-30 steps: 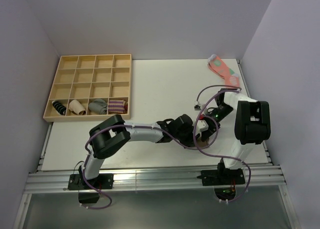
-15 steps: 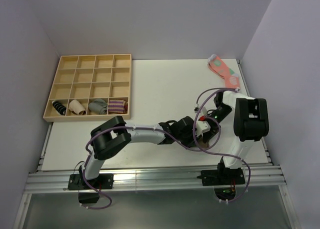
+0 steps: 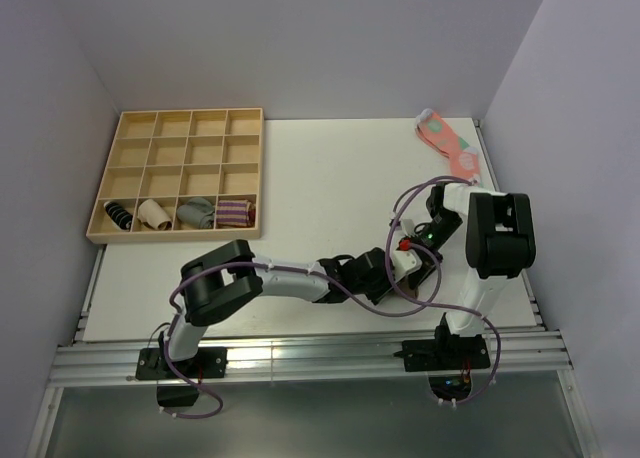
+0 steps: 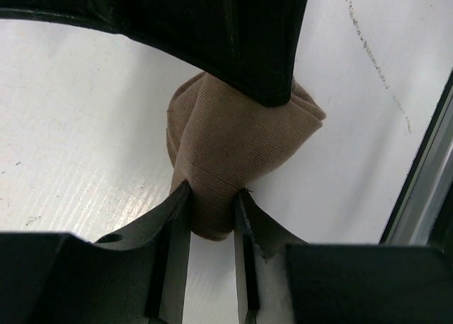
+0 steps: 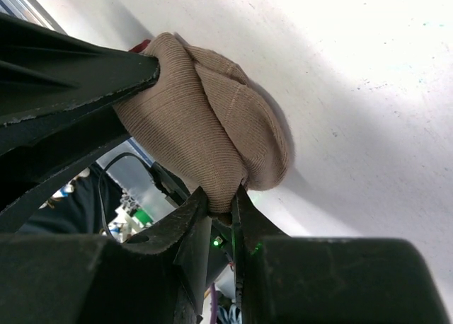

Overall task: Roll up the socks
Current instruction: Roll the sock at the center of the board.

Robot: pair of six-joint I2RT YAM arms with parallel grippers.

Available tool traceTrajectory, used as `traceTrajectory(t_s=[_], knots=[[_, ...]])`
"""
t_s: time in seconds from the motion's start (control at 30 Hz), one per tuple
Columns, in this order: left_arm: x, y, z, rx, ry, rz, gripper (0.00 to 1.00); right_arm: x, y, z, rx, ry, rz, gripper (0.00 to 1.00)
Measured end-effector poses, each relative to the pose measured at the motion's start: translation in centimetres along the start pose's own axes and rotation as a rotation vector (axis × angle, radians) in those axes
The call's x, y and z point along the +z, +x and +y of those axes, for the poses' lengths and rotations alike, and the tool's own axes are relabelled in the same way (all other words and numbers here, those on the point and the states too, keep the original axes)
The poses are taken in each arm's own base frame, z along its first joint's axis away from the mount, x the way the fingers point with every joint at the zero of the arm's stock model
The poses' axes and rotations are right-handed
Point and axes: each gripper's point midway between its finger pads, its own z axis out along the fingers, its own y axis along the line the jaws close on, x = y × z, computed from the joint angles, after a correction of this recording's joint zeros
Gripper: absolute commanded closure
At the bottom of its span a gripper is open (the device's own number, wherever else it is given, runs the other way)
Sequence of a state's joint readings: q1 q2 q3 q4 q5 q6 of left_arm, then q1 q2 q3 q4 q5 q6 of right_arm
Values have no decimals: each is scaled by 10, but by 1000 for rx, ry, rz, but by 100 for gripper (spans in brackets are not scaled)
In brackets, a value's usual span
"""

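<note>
With your left end effector (image 4: pixel 212 197) and right end effector (image 5: pixel 221 200) each nipped almost closed on a fold of the bunched tan sock (image 5: pixel 205 133) at the near right of the bench (image 4: pixel 85 126), pulling apart could unroll it or slip a thin pinch.

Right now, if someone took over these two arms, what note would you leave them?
Left claw: shut on the tan-brown knit sock.
Right claw: shut on the same sock, from the other side.
Sock: bunched into a lump on the white table, near right.
Done: roughly bundled. Left: tighten the roll, probably, then let go.
Coral-pink dotted sock: far right corner.
</note>
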State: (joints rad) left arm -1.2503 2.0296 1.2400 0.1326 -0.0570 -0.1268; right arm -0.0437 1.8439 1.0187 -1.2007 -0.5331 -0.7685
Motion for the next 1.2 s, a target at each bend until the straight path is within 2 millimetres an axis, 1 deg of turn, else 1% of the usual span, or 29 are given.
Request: traceTrajectory(t_s=[0.07, 0.27, 0.5, 0.6, 0.63, 0.8, 0.83, 1.0, 1.2], knots=[[-1, -1, 0, 13, -10, -18, 67, 0, 0, 0, 9, 0, 3, 80], [-3, 0, 3, 57, -25, -59, 61, 2, 1, 0, 32, -8, 12, 81], [-8, 4, 11, 153, -67, -79, 58, 5, 2, 0, 54, -18, 24, 82], [-10, 10, 17, 191, -93, -65, 57, 5, 3, -2, 64, -17, 35, 83], [-10, 12, 19, 201, -103, -59, 51, 6, 4, -2, 66, -16, 39, 83], [-15, 15, 30, 231, -155, -53, 47, 6, 8, -7, 71, 4, 63, 83], [-17, 16, 32, 238, -162, -52, 41, 6, 8, -7, 71, 4, 66, 84], [-23, 17, 38, 271, -197, -43, 40, 6, 8, -10, 75, 11, 77, 85], [-32, 14, 32, 324, -213, -43, 39, 4, 7, -13, 77, 25, 84, 85]])
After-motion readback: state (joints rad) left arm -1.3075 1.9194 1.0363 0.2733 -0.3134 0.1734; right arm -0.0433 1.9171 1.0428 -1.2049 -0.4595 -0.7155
